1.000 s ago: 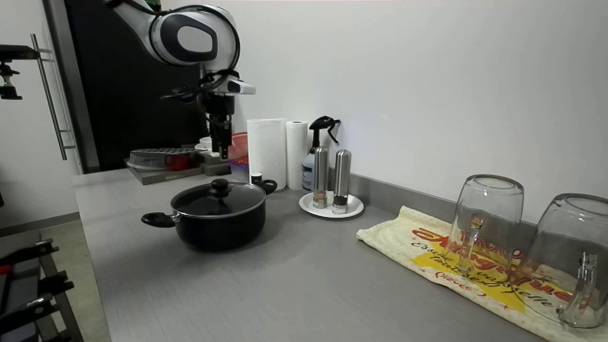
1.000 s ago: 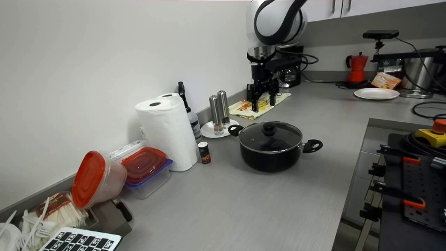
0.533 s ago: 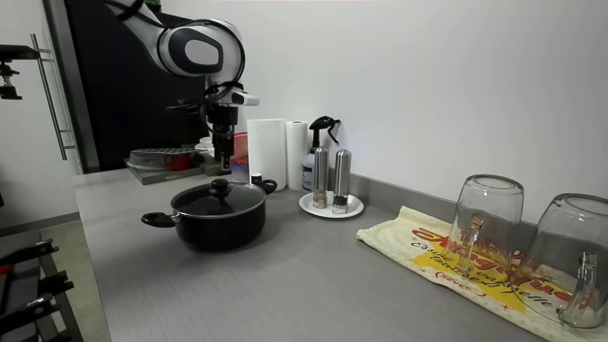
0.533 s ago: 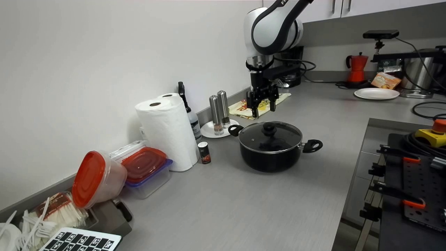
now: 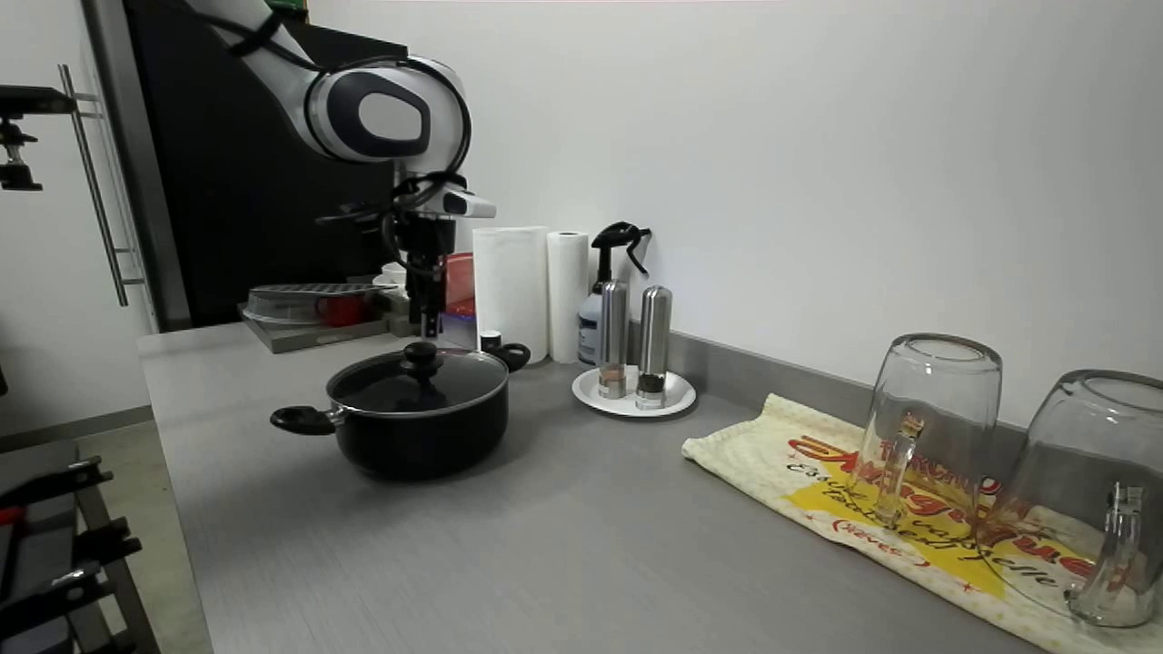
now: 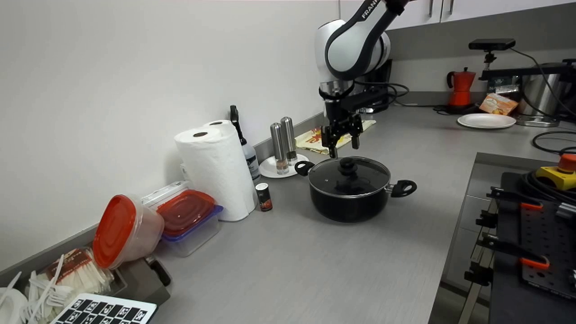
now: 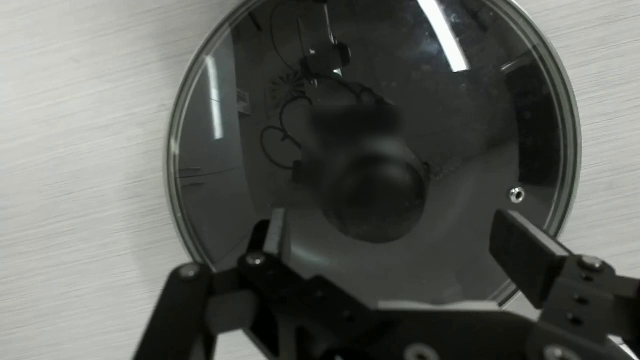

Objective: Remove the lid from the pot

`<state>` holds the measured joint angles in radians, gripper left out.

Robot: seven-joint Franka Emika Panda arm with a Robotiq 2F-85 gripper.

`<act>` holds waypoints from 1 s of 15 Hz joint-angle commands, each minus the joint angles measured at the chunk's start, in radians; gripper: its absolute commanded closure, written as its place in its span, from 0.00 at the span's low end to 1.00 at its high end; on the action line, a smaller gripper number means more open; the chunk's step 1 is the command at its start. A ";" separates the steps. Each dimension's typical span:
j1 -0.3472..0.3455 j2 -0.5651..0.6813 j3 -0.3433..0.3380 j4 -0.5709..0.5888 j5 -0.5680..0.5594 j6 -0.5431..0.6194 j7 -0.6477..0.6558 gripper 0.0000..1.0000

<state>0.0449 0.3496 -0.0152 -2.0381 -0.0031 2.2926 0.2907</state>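
The white-and-black robot arm (image 6: 353, 50) hangs right over the round black two-handled pot (image 6: 348, 209), black gripper (image 6: 344, 151) pointing down, fingers (image 7: 525, 252) wide apart, holding nothing! And the round silver-rimmed glass lid (image 7: 475, 125), black knob (image 6: 347, 164) up, sits flat on the pot

In an exterior view, plain white wall (image 5: 772, 163) upper right, brushed-grey countertop (image 5: 591, 545) below, white panel (image 5: 45, 300) (long metal handle (image 5: 93, 182)) far left

A kitchen is shown by cupboards (image 6: 495, 6) above the counter (image 6: 315, 265), and by the pot (image 6: 346, 207), mills (image 6: 279, 144), paper towels (image 6: 220, 173) and moka pot (image 6: 461, 85).
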 commanded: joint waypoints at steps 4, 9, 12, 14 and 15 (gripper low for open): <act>0.024 0.029 -0.018 0.018 -0.027 -0.011 0.039 0.00; 0.033 0.046 -0.018 0.014 -0.029 -0.013 0.042 0.00; 0.033 0.051 -0.016 0.017 -0.022 -0.019 0.031 0.27; 0.032 0.049 -0.015 0.017 -0.020 -0.021 0.028 0.42; 0.032 0.048 -0.015 0.016 -0.019 -0.021 0.028 0.49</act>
<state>0.0618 0.3941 -0.0202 -2.0383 -0.0040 2.2909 0.2995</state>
